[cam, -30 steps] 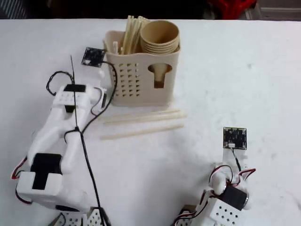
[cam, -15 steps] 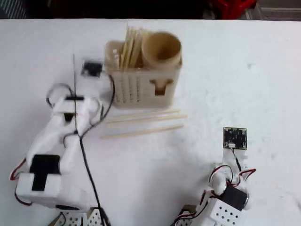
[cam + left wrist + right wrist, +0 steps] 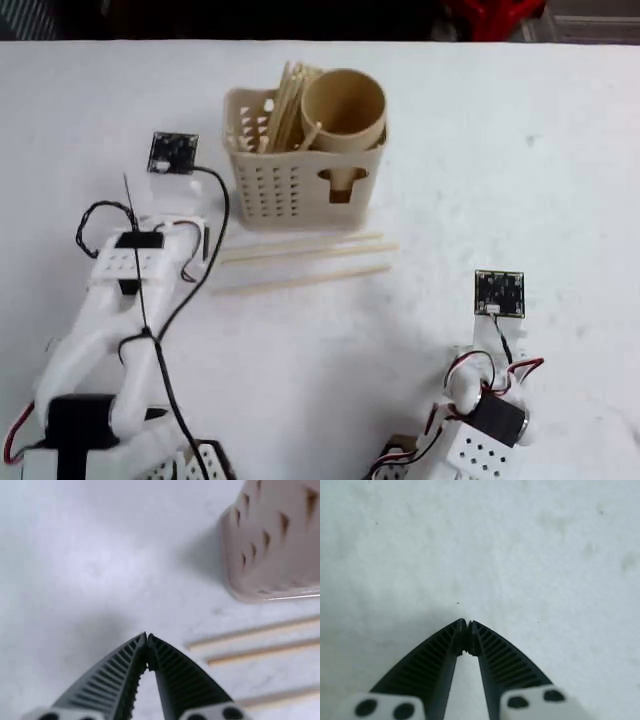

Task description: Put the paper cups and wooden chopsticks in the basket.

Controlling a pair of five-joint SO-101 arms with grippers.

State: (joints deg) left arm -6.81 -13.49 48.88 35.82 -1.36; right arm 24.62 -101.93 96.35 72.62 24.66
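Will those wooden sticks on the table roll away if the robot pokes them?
Probably a bit: the chopsticks are thin and lie loose on the flat table, so they may slide or roll. They look straight, so likely stiff.

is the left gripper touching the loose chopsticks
Apart. The left wrist view shows bare table between the left gripper and the nearest chopstick.

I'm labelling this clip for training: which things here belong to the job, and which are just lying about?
Belong to the job:
- basket
- paper cups, stacked inside it
- standing chopsticks, in the basket beside the cups
- three loose chopsticks, lying on the table in front of the basket

Just lying about:
- red object, beyond the table's far edge
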